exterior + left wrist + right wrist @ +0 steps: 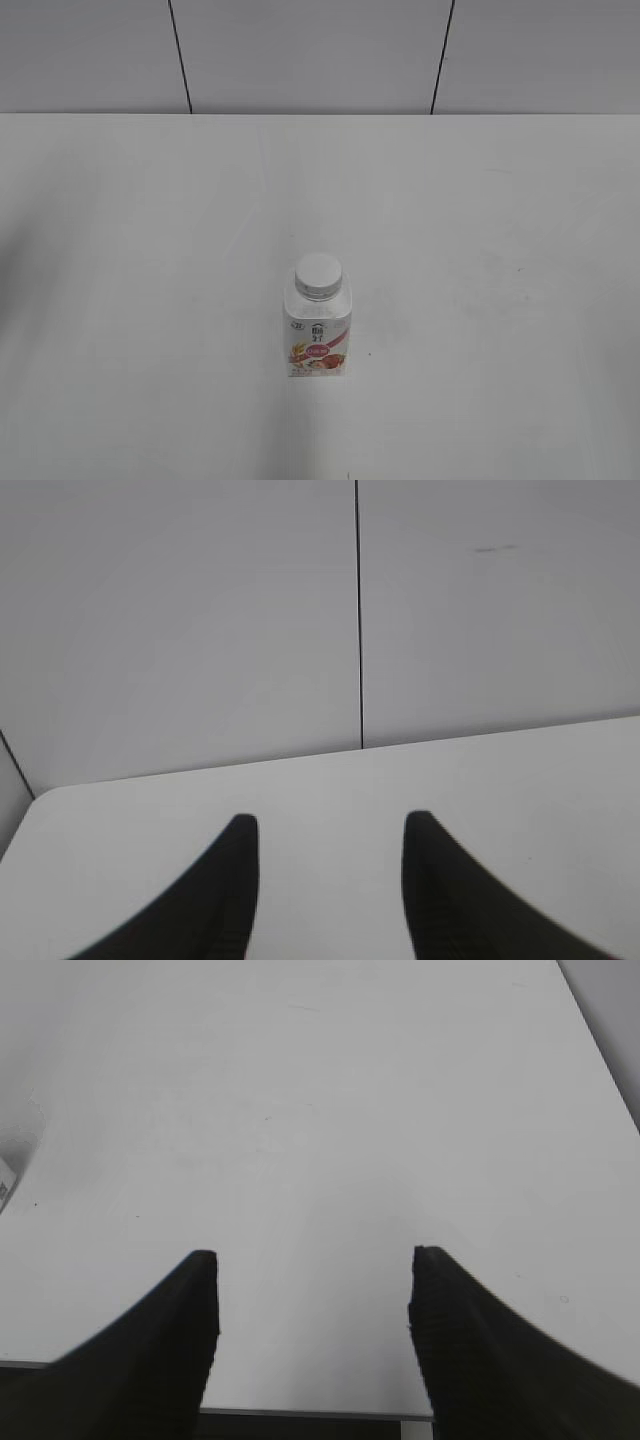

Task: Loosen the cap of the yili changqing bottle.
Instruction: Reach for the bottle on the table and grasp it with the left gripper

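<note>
The yili changqing bottle (318,335) stands upright near the middle front of the white table (150,250), white with a pink-red fruit label. Its white ribbed cap (318,275) sits on the neck. No gripper shows in the exterior view. In the left wrist view my left gripper (330,825) is open and empty over bare table, facing the back wall. In the right wrist view my right gripper (310,1260) is open and empty over bare table; a small white edge at the far left (10,1155) may be the bottle.
A grey panelled wall (300,50) stands behind the table's back edge. The table's near edge (300,1415) shows at the bottom of the right wrist view, its right edge at the upper right corner.
</note>
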You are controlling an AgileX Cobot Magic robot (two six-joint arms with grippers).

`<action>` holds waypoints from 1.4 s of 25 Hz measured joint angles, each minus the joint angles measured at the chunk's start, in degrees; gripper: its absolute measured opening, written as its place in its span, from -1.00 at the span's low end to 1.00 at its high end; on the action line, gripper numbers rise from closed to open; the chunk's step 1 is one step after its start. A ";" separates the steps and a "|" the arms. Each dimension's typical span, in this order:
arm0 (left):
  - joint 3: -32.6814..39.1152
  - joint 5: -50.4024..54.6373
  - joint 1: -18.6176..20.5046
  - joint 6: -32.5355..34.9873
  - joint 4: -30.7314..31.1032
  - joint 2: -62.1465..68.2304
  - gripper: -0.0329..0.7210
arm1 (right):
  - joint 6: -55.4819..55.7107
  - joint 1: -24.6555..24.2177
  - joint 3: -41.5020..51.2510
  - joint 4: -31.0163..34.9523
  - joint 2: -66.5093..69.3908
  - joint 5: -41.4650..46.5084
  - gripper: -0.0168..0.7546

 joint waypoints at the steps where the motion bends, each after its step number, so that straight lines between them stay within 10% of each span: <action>1: 0.00 -2.29 -0.31 0.00 -0.88 2.65 -0.10 | 0.00 0.00 0.00 0.00 0.00 0.00 0.29; 10: 0.00 -16.94 -10.84 0.00 1.70 24.32 -0.10 | 0.00 0.00 0.00 0.00 0.00 0.00 0.29; 20: 5.24 -30.42 -12.04 -8.88 8.32 29.62 -0.10 | 0.00 0.00 0.00 0.00 0.00 0.00 0.29; 35: 13.81 -57.67 4.44 -20.51 57.75 40.32 -0.10 | 0.00 0.00 0.00 0.00 0.00 0.00 0.29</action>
